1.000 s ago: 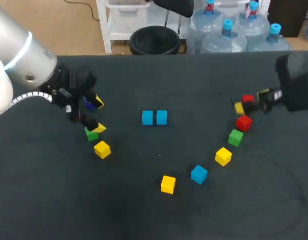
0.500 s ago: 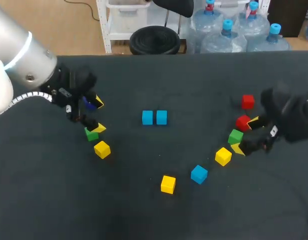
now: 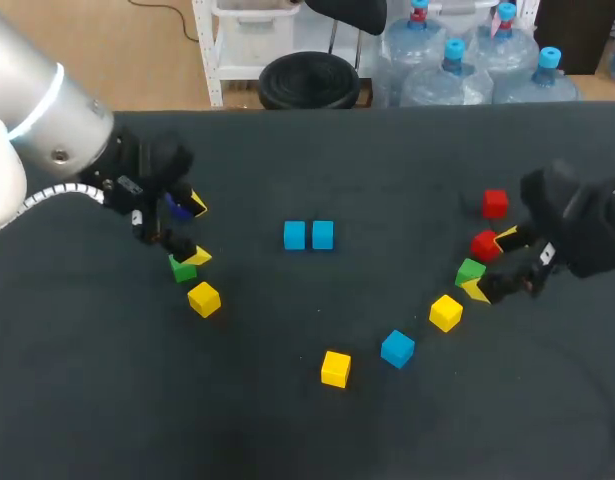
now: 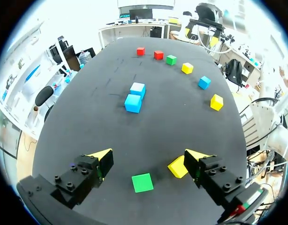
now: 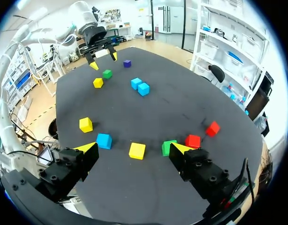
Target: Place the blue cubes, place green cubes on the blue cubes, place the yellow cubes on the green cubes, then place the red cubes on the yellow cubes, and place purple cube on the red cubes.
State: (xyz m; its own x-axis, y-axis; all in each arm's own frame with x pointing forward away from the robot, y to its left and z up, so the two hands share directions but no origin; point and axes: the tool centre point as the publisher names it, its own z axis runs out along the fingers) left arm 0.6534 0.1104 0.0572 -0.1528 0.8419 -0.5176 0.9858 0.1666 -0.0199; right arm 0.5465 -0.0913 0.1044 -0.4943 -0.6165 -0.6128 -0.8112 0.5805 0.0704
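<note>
My right gripper has swung from the far red cube over to the right-hand small green cube. Its fingers are spread wide, and a second red cube lies just beside them. My left gripper has not moved, its fingers apart above another green cube with a yellow cube next to it. The pair of blue cubes sits side by side mid-table.
</note>
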